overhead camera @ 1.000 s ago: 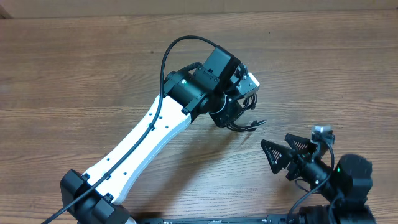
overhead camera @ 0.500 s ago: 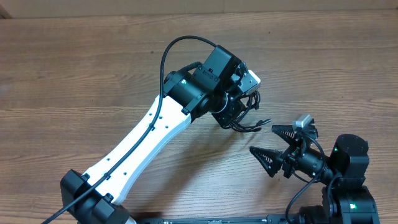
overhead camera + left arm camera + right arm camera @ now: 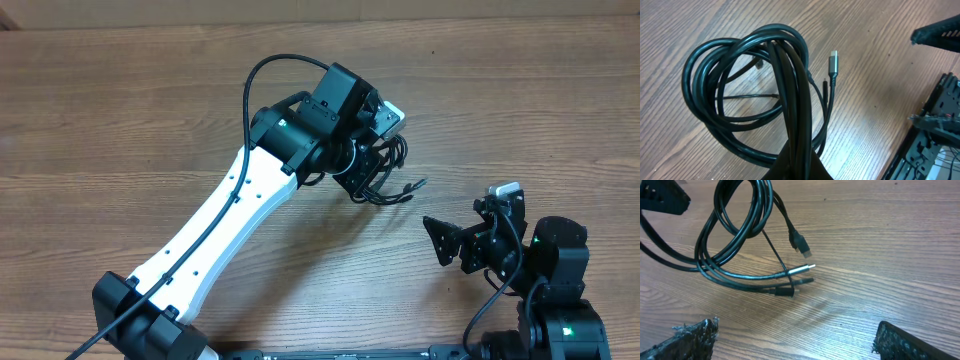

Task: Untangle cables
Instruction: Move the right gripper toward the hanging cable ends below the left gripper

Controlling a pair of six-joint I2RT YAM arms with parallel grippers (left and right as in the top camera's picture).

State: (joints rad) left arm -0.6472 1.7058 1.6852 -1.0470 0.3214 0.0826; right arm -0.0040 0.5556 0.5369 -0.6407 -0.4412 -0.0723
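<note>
The cables (image 3: 740, 95) are a bundle of thin black cords looped together, and my left gripper (image 3: 800, 169) is shut on the gathered strands. In the overhead view the left gripper (image 3: 362, 170) holds the cables (image 3: 388, 183) near the table's middle. A silver plug (image 3: 833, 59) and other plug ends (image 3: 799, 242) stick out to one side. The cables' lower loops (image 3: 735, 275) hang well above the wood. My right gripper (image 3: 450, 241) stands open, a little to the right of the bundle and nearer the front. In its own view the right gripper (image 3: 795, 332) has nothing between its fingers.
The wooden table (image 3: 120, 110) stretches around both arms. The white left arm (image 3: 220, 230) runs from the front left corner to the middle. The right arm's base (image 3: 555, 300) sits at the front right edge.
The left gripper has stayed almost in place with the cable bundle. The right wrist has turned, so its fingers now look closer together from above; it stays near the bundle's right.
</note>
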